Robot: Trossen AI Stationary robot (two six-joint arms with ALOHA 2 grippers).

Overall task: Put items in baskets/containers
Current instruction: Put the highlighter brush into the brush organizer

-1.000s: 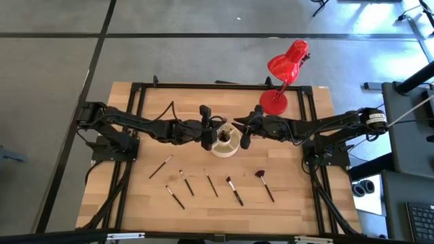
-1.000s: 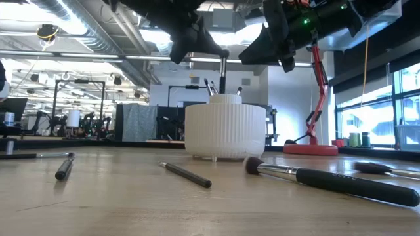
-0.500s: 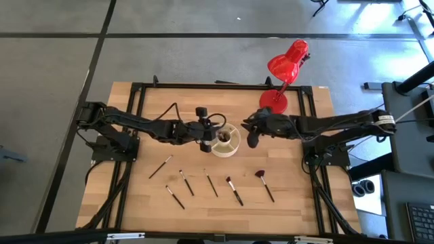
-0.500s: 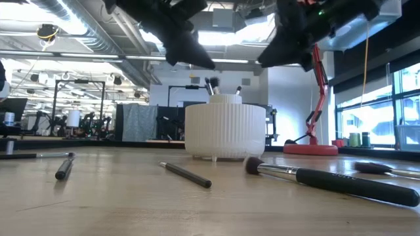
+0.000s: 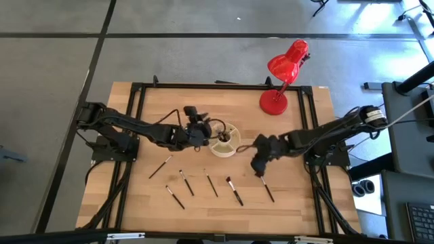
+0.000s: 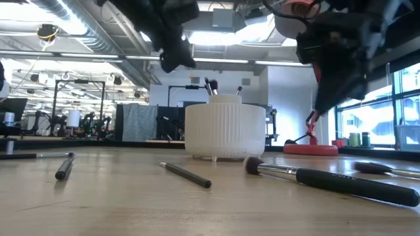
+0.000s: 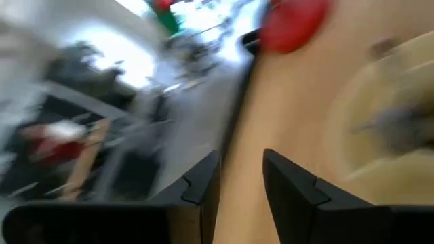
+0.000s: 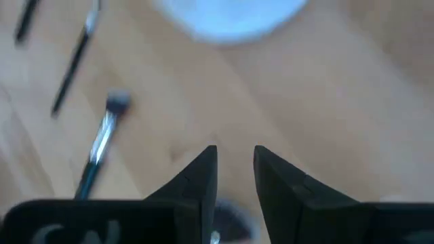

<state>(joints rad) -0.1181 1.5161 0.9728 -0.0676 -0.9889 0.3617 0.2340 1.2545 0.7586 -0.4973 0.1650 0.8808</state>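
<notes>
Right claw (image 5: 258, 165), fingers slightly parted and empty, above fan brush (image 5: 265, 186) at cup's (image 5: 226, 141) four o'clock. Best lowered squarely astride handle. Left claw (image 5: 198, 127), narrowly parted, at nine o'clock.

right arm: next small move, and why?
Probably lower the right gripper straight down onto the fan brush. It hovers over that brush's reddish head, fingers slightly apart and holding nothing, and six brushes lie loose on the table outside the organizer cup.
</notes>
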